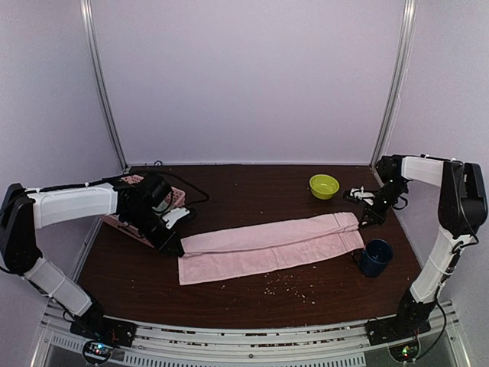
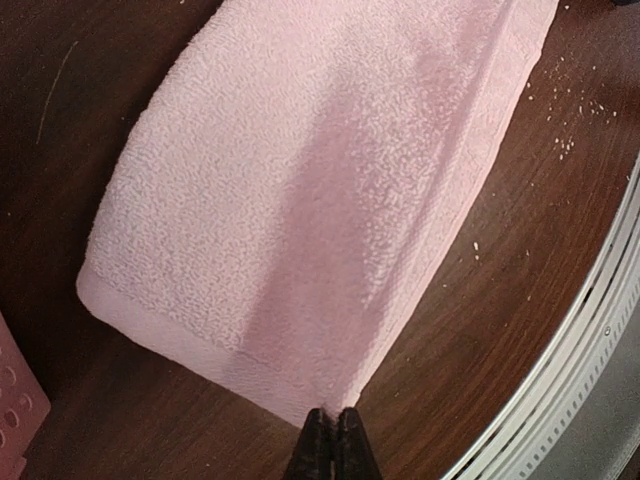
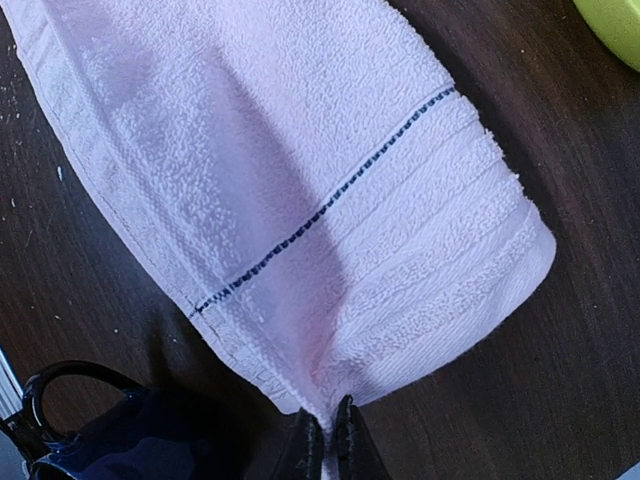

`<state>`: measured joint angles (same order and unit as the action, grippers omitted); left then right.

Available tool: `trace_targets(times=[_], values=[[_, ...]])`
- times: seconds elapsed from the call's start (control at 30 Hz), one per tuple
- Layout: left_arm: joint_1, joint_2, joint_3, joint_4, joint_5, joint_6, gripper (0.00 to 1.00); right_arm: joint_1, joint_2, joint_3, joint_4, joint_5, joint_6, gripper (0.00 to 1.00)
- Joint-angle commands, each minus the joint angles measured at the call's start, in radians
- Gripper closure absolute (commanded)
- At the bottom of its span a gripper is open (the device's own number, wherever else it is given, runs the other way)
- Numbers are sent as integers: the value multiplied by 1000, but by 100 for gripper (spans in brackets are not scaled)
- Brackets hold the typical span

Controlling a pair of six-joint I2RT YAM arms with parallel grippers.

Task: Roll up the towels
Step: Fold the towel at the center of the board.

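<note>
My two pincers nip the pink towel [image 1: 267, 246].
It is lifted along a lengthwise ridge, stretched left to right; my left pincer [image 2: 331, 415] is closed tight on its left end, my right pincer [image 3: 327, 418] on its right end.

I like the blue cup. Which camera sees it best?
The top camera: the whole blue cup stands beside the right end of the pink towel. The right wrist camera catches only part of it, rim and handle, in its bottom left corner. The left wrist camera does not show it.
</note>
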<state>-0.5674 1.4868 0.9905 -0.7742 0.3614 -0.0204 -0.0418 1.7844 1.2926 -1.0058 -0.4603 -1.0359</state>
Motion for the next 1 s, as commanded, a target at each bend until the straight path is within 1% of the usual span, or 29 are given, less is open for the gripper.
trace_targets(times=[0.0, 0.27, 0.43, 0.7, 0.97], values=[[-30, 6, -5, -26, 31, -14, 100, -9, -1, -2, -54, 33, -58, 100], [-51, 21, -9, -58, 32, -15, 100, -9, 4, -3, -89, 37, -117, 100], [-52, 27, -12, -95, -29, -43, 100, -9, 9, 0, -108, 32, -137, 100], [-51, 44, -24, -102, -38, -38, 100, -9, 14, -17, -134, 63, -190, 100], [-60, 92, -13, -101, -30, -29, 100, -6, 27, -42, -92, 89, -201, 100]])
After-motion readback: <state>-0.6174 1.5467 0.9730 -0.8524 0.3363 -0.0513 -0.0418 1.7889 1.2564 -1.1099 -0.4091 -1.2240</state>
